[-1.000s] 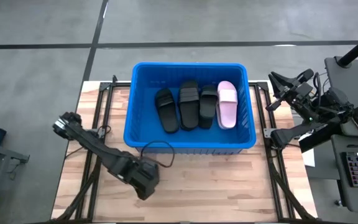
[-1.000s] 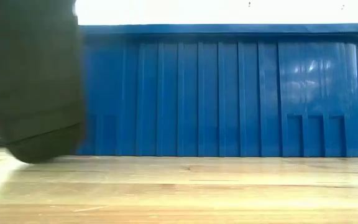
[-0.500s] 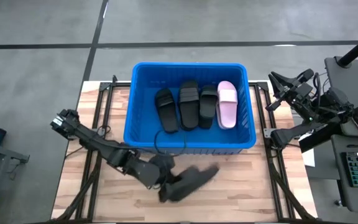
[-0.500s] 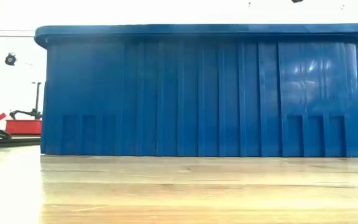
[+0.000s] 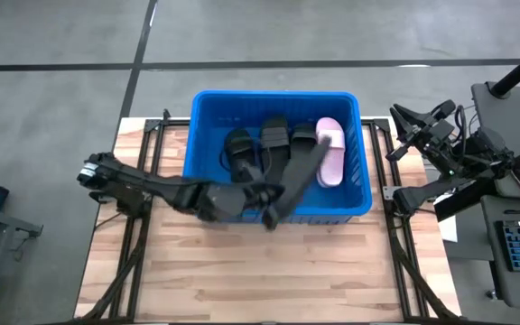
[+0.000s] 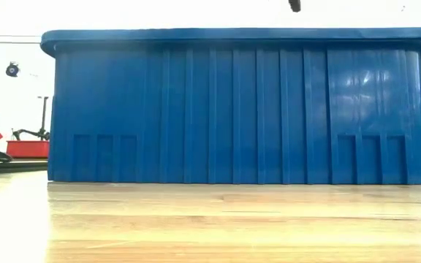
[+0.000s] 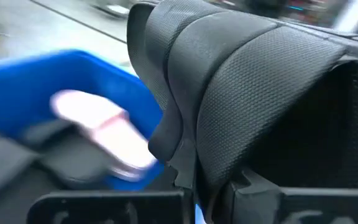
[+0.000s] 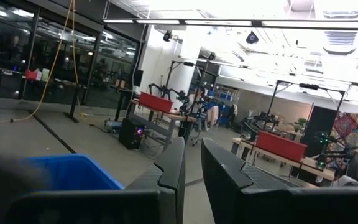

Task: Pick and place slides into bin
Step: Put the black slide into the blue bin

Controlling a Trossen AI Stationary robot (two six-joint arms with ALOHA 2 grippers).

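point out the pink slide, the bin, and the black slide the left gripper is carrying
pink slide [image 5: 334, 144], high view, on its strap
bin [image 5: 273, 94], high view, on its far rim
held black slide [image 5: 298, 174], high view, on its middle

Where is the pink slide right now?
In the high view, the pink slide lies inside the blue bin, at the right end of the row, beside a black slide.

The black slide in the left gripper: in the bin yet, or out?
Out: black slide hangs tilted over the bin, clamped in the left gripper.
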